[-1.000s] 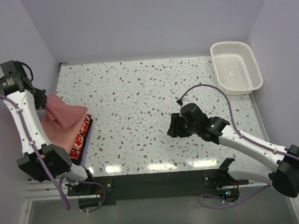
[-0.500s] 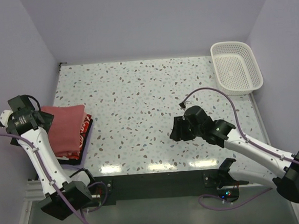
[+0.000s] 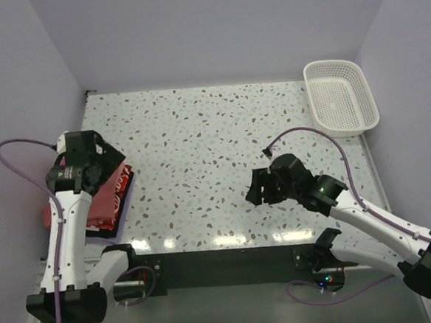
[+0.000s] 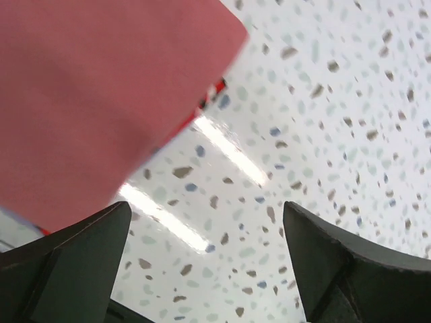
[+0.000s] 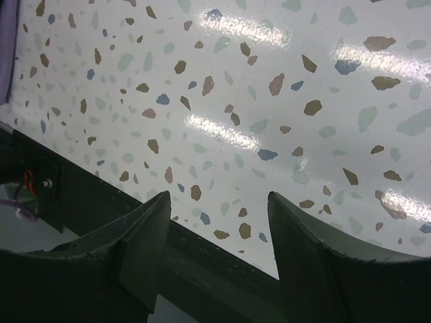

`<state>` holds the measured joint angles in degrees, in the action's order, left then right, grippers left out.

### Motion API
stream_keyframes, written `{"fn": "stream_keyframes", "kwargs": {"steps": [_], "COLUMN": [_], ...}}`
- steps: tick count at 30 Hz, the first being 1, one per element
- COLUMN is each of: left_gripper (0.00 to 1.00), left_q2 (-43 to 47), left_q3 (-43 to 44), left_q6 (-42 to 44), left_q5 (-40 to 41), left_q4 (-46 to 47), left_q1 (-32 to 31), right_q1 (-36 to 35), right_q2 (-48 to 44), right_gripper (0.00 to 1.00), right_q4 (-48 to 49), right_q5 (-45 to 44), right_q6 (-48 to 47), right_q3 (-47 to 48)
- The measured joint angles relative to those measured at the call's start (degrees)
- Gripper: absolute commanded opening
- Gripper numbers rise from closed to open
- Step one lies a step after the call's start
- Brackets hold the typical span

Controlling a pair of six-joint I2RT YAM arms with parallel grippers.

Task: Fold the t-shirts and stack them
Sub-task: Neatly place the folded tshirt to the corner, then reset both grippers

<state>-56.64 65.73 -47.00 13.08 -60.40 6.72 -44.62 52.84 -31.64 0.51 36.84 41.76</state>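
The t-shirts lie as a folded stack [image 3: 106, 202] at the table's left edge, with a brick-red one on top and a red-and-white printed layer and a dark layer showing below it. In the left wrist view the brick-red shirt [image 4: 101, 87] fills the upper left. My left gripper [image 3: 109, 158] [image 4: 205, 210] hovers over the stack's far right corner, wide open, with only speckled table between its fingers. Out over the table's right half, near the front edge, my right gripper [image 3: 260, 189] [image 5: 219, 196] stands open and holds nothing.
A white lattice basket [image 3: 340, 97] stands at the back right corner. The table's dark front rail [image 5: 101, 202] runs just under the right gripper. A lavender cloth edge [image 5: 7, 54] shows at the far left of the right wrist view. Walls close in on the left and right.
The left gripper opened and let go of the brick-red shirt, which now lies flat on the stack. The left arm swung from the left wall toward the table. The right jaws widened.
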Motion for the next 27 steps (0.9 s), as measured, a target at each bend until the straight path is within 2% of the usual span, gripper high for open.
{"fn": "stream_keyframes", "kwargs": {"steps": [8,13,16,20,27], "left_gripper": [1.00,1.00,1.00,1.00,1.00], "left_q2": [-7.41,-13.42,-17.51,-20.61,-20.44], "left_q3": [-3.04,-6.54,-8.22,-10.40,-12.15], "left_q6": [-11.10,-14.38,-15.02,-14.95,-13.92], "left_q5": [7.15,9.70,9.88,8.98,6.69], "left_q4": [2.78,7.72,10.58,15.67,21.27], "left_q1": [-38.18,-53.53,-59.93,-65.24,-65.64], "right_q1": [0.00,0.00,0.00,0.00,0.00], "right_q2": [-1.20,-3.48,-5.40,-8.17,-8.50], "right_gripper": [0.65,0.66,0.68,0.68,0.68], "right_q4": [-1.66,-2.45,-3.41,-3.98,-4.66], "right_q5": [-1.38,-3.13,-4.44,-6.10,-8.61], "right_q6": [-0.94,-1.33,-1.46,-1.49,-1.77], "right_q3": [1.03,1.44,1.44,1.44,1.42]}}
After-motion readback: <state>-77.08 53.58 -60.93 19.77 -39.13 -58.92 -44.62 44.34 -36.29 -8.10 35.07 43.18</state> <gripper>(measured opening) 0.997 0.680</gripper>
